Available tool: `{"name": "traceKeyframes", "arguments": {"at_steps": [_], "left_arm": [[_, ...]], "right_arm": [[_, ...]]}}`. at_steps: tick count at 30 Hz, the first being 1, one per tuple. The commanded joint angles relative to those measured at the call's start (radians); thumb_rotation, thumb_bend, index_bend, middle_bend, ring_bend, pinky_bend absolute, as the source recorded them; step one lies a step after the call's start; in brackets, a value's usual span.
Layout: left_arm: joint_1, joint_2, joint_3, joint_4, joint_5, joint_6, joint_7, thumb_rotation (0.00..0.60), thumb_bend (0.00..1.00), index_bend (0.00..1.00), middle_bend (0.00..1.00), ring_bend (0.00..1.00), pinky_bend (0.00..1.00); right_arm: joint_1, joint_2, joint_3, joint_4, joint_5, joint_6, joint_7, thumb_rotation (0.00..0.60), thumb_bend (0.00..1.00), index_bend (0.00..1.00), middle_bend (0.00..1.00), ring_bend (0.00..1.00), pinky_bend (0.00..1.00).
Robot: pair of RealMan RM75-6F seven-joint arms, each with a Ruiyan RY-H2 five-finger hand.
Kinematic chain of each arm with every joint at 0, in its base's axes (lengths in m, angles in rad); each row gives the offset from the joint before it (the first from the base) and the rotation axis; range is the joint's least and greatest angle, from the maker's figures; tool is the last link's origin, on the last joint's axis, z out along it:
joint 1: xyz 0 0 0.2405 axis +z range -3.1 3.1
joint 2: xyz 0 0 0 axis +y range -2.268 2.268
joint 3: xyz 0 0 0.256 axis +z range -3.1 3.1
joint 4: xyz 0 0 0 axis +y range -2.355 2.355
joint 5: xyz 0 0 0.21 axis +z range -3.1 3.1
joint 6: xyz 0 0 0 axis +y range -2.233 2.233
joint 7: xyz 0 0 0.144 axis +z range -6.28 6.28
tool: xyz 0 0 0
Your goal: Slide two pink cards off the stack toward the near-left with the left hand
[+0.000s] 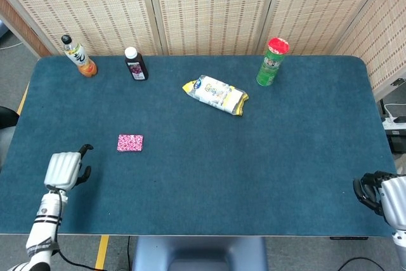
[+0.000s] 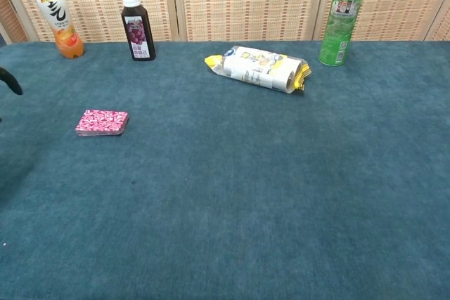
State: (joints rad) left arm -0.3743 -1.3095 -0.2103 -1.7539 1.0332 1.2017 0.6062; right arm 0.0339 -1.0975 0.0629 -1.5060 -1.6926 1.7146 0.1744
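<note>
near-left of the pink stack [image 1: 130, 143] hovers the left hand [image 1: 64, 169], seemingly empty.

The stack of cards [image 1: 130, 143] lies on the table [image 1: 209, 182] just ahead and right of the left robot hand [image 1: 64, 169] (apart from it); two bottles [image 1: 135, 63] stand far behind it, snack pack [image 1: 216, 94] and canister [image 1: 272, 61] far right.

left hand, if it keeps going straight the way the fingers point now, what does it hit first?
Likely nothing soon. In the head view the left hand sits near-left of the pink card stack, fingers aimed right and slightly toward the table's far side, a line passing over the stack. Depth is uncertain.
</note>
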Motion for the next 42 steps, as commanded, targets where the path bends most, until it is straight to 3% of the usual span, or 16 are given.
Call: {"name": "traceKeyframes", "arguments": {"at_steps": [1, 6, 12, 21, 32, 42], "left_arm": [[-0.074, -0.103, -0.053, -0.028, -0.151, 0.048, 0.146, 0.6, 0.4, 0.27, 1.0, 1.0, 1.0], [-0.133, -0.209, -0.097, -0.016, -0.282, 0.125, 0.232, 0.6, 0.38, 0.24, 1.0, 1.0, 1.0], [-0.174, -0.3, -0.111, 0.065, -0.285, 0.164, 0.207, 0.6, 0.32, 0.23, 1.0, 1.0, 1.0], [-0.225, -0.424, -0.125, 0.205, -0.322, 0.192, 0.216, 0.6, 0.31, 0.22, 1.0, 1.0, 1.0], [-0.296, -0.498, -0.164, 0.352, -0.415, 0.122, 0.25, 0.6, 0.31, 0.23, 1.0, 1.0, 1.0], [-0.347, -0.549, -0.184, 0.402, -0.449, 0.111, 0.273, 0.6, 0.31, 0.23, 1.0, 1.0, 1.0]], "right_arm": [[0.006, 0.002, -0.005, -0.004, -0.001, -0.013, -0.003, 0.6, 0.45, 1.0, 0.89, 0.85, 1.0], [0.014, 0.005, -0.018, -0.004, -0.011, -0.037, -0.009, 0.6, 0.45, 1.0, 0.89, 0.85, 1.0], [0.021, 0.013, -0.024, -0.01, -0.009, -0.058, -0.009, 0.6, 0.45, 1.0, 0.89, 0.85, 1.0], [0.022, 0.016, -0.029, -0.012, -0.012, -0.057, -0.004, 0.6, 0.45, 1.0, 0.89, 0.85, 1.0], [0.026, 0.022, -0.031, -0.017, -0.006, -0.068, 0.0, 0.6, 0.45, 1.0, 0.89, 0.85, 1.0], [0.027, 0.031, -0.034, -0.022, -0.003, -0.073, 0.01, 0.6, 0.45, 1.0, 0.89, 0.85, 1.0]]}}
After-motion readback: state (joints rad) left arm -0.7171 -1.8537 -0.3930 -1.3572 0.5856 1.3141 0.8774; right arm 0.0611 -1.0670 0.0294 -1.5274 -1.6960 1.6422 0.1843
